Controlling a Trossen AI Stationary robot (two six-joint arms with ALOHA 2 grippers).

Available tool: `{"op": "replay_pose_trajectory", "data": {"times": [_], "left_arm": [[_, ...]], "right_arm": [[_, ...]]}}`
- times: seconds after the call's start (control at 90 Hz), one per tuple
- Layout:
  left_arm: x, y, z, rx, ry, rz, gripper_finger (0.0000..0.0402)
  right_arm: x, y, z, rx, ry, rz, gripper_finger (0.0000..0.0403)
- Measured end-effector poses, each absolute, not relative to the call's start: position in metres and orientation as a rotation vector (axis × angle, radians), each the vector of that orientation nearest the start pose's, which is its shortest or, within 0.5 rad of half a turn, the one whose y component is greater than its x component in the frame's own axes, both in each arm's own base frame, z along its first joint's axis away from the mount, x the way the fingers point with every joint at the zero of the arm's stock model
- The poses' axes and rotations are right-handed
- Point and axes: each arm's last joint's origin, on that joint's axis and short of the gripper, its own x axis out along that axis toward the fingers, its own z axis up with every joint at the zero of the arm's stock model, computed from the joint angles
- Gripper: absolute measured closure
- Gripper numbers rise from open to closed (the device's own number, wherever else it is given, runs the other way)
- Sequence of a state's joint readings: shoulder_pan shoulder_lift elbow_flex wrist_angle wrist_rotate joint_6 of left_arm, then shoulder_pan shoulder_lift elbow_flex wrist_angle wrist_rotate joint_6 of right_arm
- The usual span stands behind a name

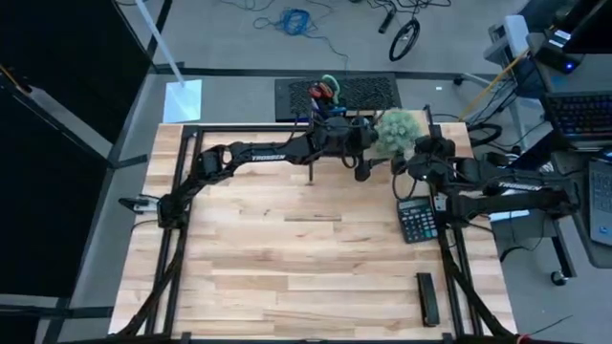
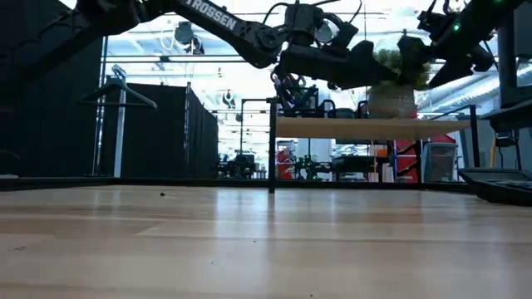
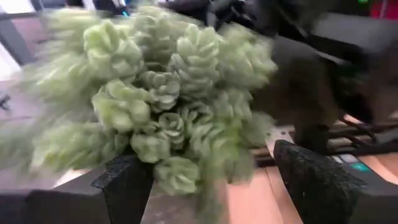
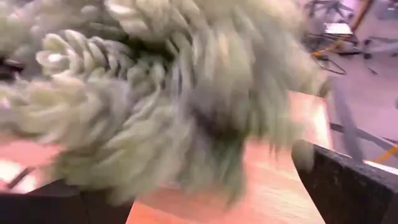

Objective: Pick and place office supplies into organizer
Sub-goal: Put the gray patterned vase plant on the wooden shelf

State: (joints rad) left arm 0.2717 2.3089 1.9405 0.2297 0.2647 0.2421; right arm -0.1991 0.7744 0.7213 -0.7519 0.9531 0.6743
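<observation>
A fuzzy green plant (image 1: 397,134) stands in a pale pot (image 2: 391,101) on the wooden shelf riser (image 2: 374,127) at the table's far side. My left gripper (image 3: 211,171) is open, its fingers on either side of the foliage (image 3: 168,106). My right gripper (image 4: 186,193) is open too and comes close to the plant (image 4: 155,93) from the right. The black mesh organizer (image 1: 368,93) stands on the riser at the table's far side, with the red and green scissors handles (image 1: 325,91) at its left end. My left gripper stands open around the plant's lower leaves, coming level from the table's left. Leaves hang in front of one finger (image 3: 127,186); whether they touch it I cannot tell. My right gripper has foliage right before its open fingers (image 4: 354,180); touch cannot be told.
The black calculator (image 1: 416,220) lies right of centre, below the right arm (image 1: 497,196). A slim black bar (image 1: 427,298) lies near the front right corner. One riser leg (image 2: 272,145) stands on the table. Bare wood (image 1: 287,277) spreads over the near half.
</observation>
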Motion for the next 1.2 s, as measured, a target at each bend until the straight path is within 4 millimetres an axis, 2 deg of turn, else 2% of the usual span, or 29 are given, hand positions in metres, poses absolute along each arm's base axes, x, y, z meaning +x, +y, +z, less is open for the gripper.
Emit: {"op": "replay_pose_trajectory", "data": {"times": [0.4, 0.611, 0.856, 1.2], "left_arm": [[0.525, 0.138, 0.252, 0.203, 0.143, -0.014, 0.0093], [0.524, 0.138, 0.249, 0.229, 0.19, -0.003, 0.0093], [0.52, 0.137, 0.253, 0.22, 0.229, 0.01, 0.0093], [0.511, 0.139, 0.266, 0.271, 0.288, 0.092, 0.0093]], "right_arm": [[0.128, -0.053, 0.272, 0.29, 0.451, -1.237, 0.0019], [0.117, -0.049, 0.273, 0.315, 0.484, -1.189, 0.0019], [0.105, -0.044, 0.276, 0.347, 0.505, -1.094, 0.0019], [0.097, -0.042, 0.276, 0.342, 0.524, -1.067, 0.0019]]}}
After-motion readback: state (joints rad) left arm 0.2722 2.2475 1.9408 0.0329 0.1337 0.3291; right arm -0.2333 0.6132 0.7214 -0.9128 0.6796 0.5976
